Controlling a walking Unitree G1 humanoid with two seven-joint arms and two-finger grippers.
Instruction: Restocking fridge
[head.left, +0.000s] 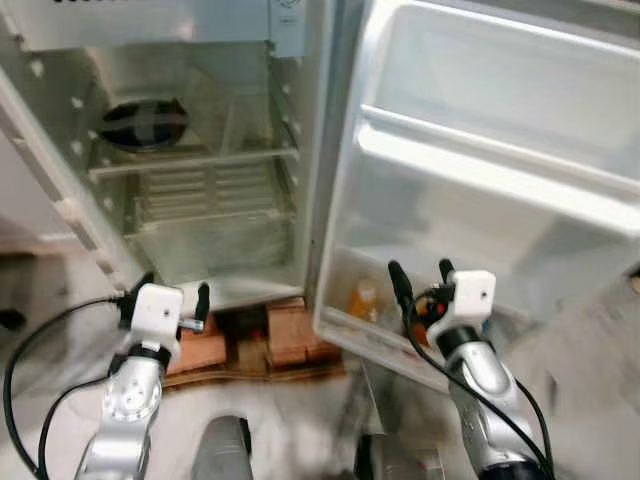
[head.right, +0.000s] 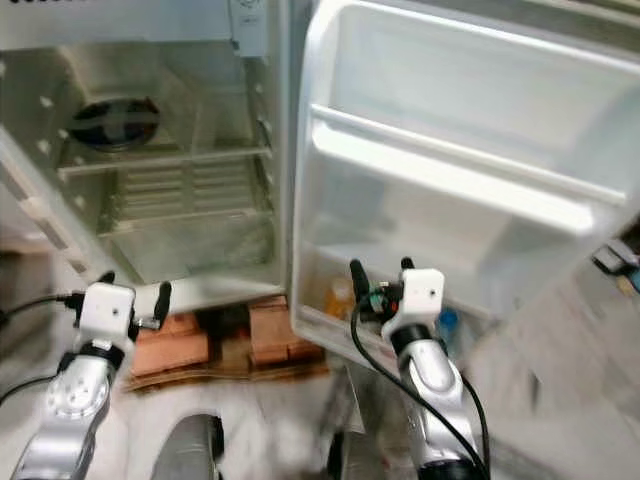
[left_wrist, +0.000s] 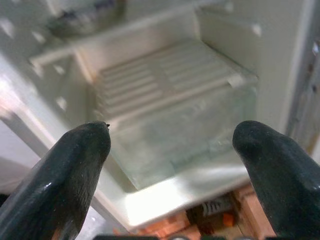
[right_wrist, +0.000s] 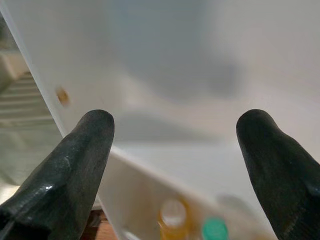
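Standing open across the upper part of the frame, the fridge (head.left: 200, 150) shows a pale, hard plastic cavity with a ribbed white shelf (head.left: 205, 185) and a clear, frosted-looking crisper drawer (head.left: 215, 245) beneath it. A dark round dish sits at the left of the upper shelf. Under the cabinet, at lower centre, lie reddish bricks (head.left: 285, 335) with rough faces.

Swung out at the right, the fridge door (head.left: 480, 150) is smooth moulded white plastic with long rounded rails. In its lowest door bin (head.left: 370, 335), just left of the right arm, stands a small orange bottle (head.left: 362, 298); the right wrist view shows its yellow ring-shaped top beside a teal round cap (right_wrist: 215, 229). Any label writing is too blurred to read.

The left gripper (head.left: 172, 298), at lower left, hangs before the crisper with its glossy black fingers spread wide and nothing between them. The right gripper (head.left: 420, 278), at lower right, hovers just above the door bin, fingers likewise parted and empty. Black cables (head.left: 40, 345) trail from both silver wrists.
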